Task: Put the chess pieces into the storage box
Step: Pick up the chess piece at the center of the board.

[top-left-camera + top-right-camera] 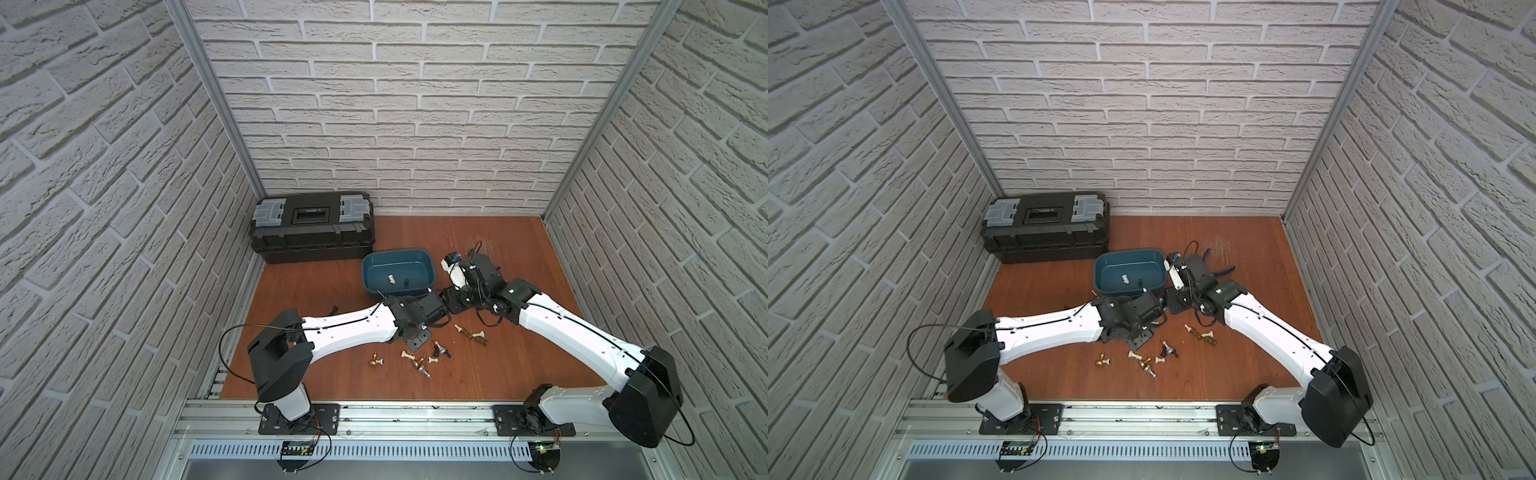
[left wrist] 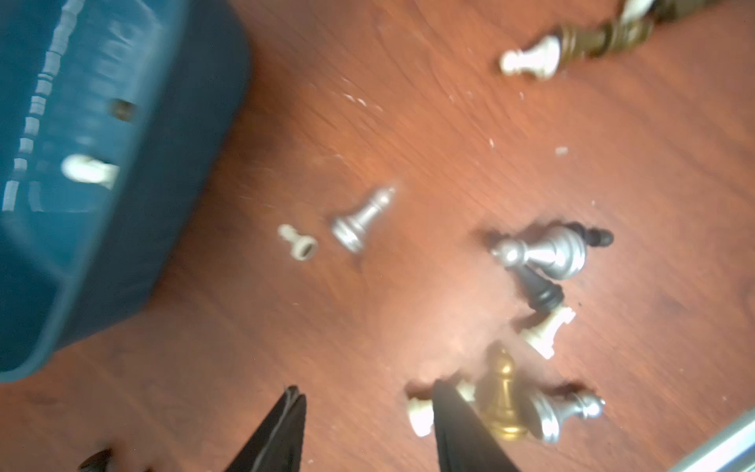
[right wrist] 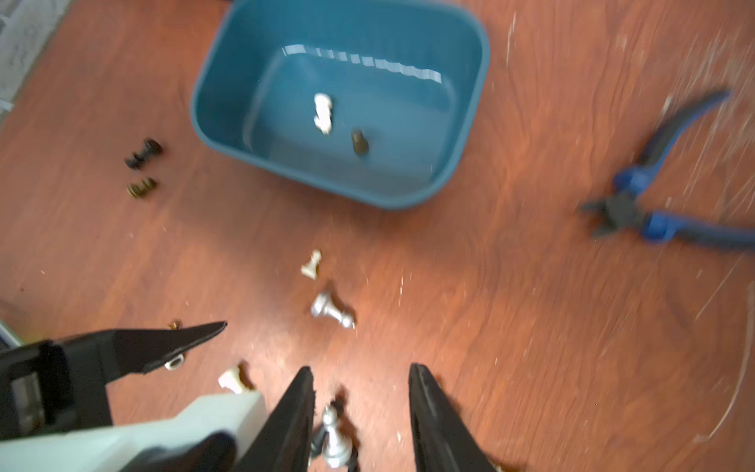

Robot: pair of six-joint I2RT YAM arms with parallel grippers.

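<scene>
Chess pieces [image 1: 407,355] lie mostly toppled on the counter [image 1: 519,365], just near of the storage box [image 1: 415,266], which sits mid-counter holding a white piece [image 1: 390,279] and a dark piece [image 1: 406,283]. Left jaws and right jaws both stand apart, gripping nothing, above the scatter. Blue-handled pliers [image 3: 637,212] lie right of the box; a black toolbox [image 1: 311,226] stands far left.

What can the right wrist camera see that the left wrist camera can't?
Only the right wrist view: blue-handled pliers. Only the left wrist view, plainly: a gold piece next to a silver piece. Both: the box holding a white piece and a dark piece, with a small white pawn on the table outside.
</scene>
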